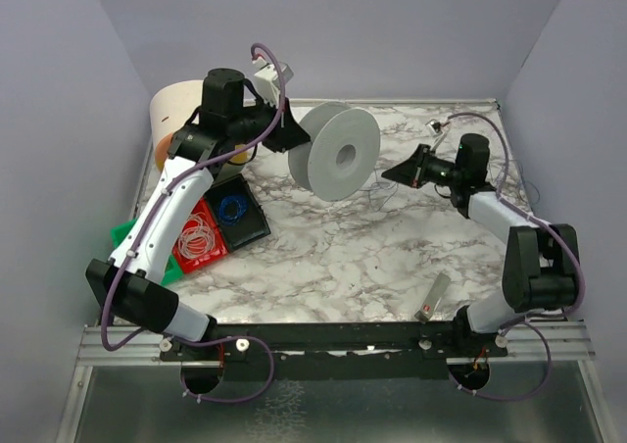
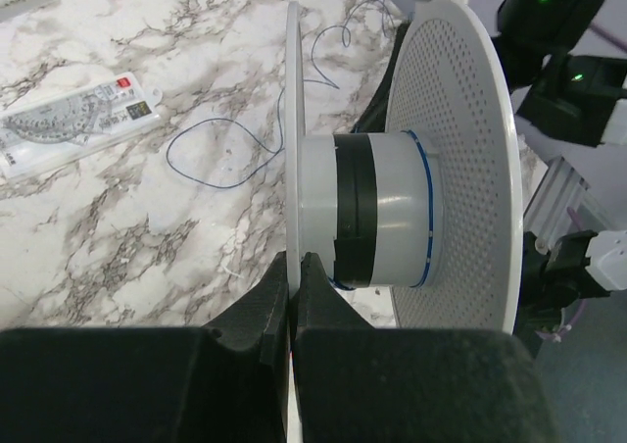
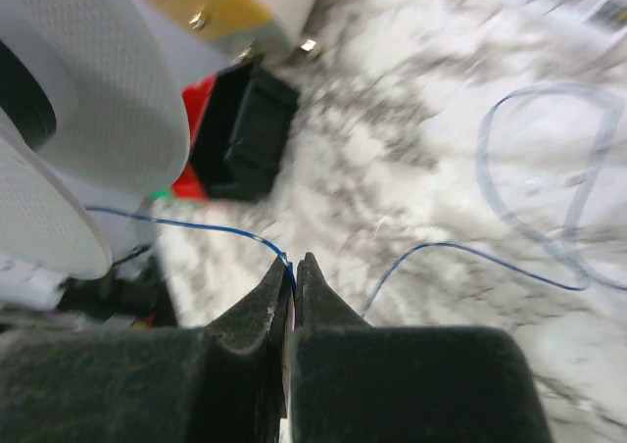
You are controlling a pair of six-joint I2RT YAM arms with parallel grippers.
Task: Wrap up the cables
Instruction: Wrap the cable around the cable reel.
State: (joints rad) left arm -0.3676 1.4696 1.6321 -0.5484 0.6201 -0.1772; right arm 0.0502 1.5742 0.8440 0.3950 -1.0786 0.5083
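Note:
A grey spool (image 1: 338, 152) hangs upright above the table's middle. My left gripper (image 1: 292, 134) is shut on the rim of its near flange (image 2: 293, 120), which passes between the jaws in the left wrist view (image 2: 296, 259). The cable is a very thin dark blue wire. One turn runs round the hub (image 2: 427, 198), and loose loops lie on the marble (image 2: 220, 154). My right gripper (image 1: 390, 173), to the right of the spool, is shut on the wire (image 3: 196, 226). The wire runs from the jaw tips (image 3: 294, 263) to the spool (image 3: 108, 80), and its slack loops lie behind (image 3: 529, 169).
A black bin (image 1: 235, 211) with a blue coil and a red bin (image 1: 201, 237) with a white-pink coil sit beside a green bin at the left. A white roll (image 1: 176, 110) stands at the back left. A packaged protractor (image 2: 78, 120) lies on the table near the front (image 1: 434, 298).

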